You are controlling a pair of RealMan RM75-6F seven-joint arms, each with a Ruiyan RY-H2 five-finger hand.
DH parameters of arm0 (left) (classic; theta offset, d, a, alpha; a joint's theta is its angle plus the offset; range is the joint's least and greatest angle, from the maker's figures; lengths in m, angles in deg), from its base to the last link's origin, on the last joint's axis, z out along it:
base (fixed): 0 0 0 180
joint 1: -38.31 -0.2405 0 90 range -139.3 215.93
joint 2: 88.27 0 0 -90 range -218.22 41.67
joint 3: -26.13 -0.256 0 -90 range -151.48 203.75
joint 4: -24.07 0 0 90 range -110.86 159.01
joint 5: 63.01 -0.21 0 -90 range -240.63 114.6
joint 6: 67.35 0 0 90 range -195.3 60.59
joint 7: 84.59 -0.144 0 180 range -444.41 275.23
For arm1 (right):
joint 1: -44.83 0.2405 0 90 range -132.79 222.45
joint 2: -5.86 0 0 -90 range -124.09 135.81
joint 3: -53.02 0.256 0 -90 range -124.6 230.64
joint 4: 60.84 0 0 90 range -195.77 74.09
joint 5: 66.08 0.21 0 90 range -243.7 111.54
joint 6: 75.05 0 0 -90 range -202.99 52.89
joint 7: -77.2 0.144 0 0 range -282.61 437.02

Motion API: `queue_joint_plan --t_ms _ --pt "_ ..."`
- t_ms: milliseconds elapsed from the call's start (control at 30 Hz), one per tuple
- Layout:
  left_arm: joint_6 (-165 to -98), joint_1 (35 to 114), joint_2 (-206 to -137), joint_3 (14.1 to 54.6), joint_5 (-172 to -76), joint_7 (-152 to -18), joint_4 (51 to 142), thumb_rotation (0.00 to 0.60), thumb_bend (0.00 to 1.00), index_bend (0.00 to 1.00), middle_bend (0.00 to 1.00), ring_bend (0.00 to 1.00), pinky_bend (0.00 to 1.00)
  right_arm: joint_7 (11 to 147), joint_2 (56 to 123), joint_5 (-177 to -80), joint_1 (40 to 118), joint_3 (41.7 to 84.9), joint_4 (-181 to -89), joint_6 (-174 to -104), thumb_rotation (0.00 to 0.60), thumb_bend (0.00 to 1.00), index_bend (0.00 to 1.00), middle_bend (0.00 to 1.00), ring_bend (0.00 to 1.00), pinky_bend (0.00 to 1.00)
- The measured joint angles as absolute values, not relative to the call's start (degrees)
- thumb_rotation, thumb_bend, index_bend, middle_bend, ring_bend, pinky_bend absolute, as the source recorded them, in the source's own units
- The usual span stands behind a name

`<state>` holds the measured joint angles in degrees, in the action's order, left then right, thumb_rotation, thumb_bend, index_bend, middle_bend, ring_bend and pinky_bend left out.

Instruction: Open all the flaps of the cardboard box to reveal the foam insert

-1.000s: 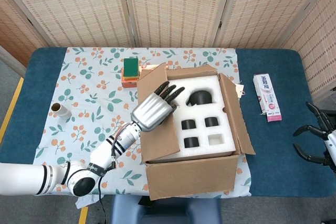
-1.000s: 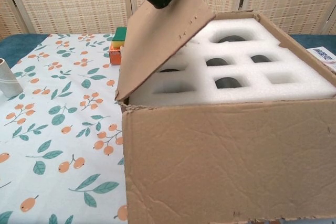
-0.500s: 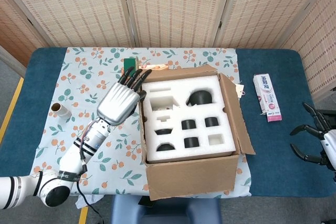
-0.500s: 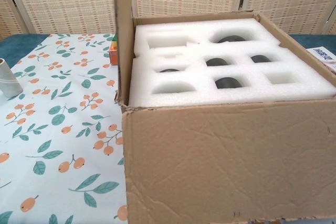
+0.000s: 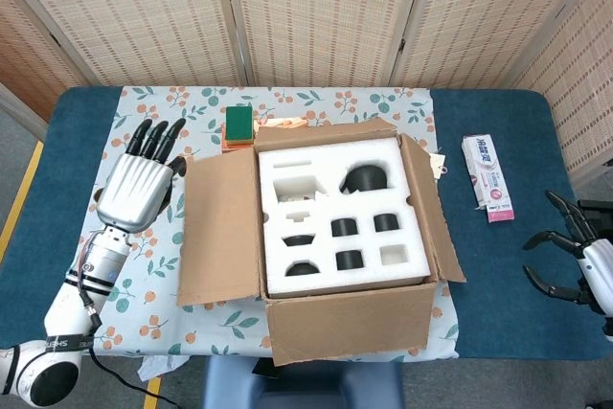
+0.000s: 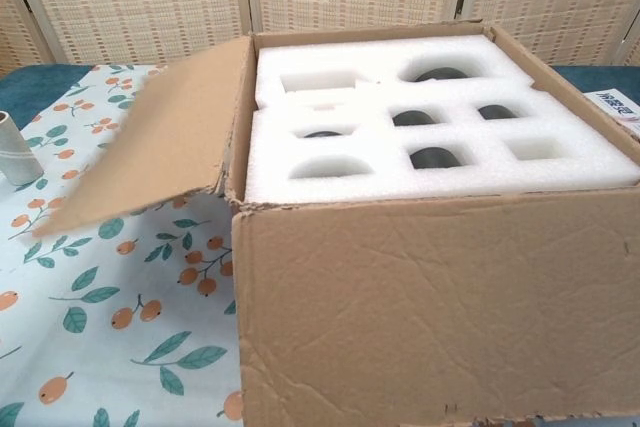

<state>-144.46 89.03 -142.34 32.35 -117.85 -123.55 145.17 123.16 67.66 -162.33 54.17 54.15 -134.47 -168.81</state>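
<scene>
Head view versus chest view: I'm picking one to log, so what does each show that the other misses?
Only the head view shows both hands, the left hand open beside the box and the right hand open at the table edge, plus the green sponge. Only the chest view shows the box's creased front wall close up. Both show the foam insert uncovered, the left flap folded outward and the flowered cloth.
</scene>
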Motion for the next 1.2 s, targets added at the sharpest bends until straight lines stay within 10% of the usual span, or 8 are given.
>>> queue_joint_plan --t_ms 233,533,1200 --pt "-148.56 80.53 -139.12 28.28 -123.89 -120.94 147.04 0.600 0.94 0.10 0.03 0.00 0.00 116.08 68.41 -159.39 53.22 55.52 -137.75 -168.93 0.387 0.41 0.39 0.00 0.00 0.00" --pt "-158.23 66.67 -140.23 22.39 -133.68 -114.64 139.64 0.600 0.38 0.00 0.02 0.00 0.00 96.70 70.03 -156.95 52.57 57.25 -141.89 -169.10 0.400 0.41 0.01 0.00 0.00 0.00" --pt "-165.91 45.28 -152.73 22.30 -142.01 -77.33 106.72 0.600 0.37 0.09 0.02 0.00 0.00 76.99 73.24 -150.67 55.47 57.62 -149.82 -156.16 0.482 0.41 0.01 0.00 0.00 0.00"
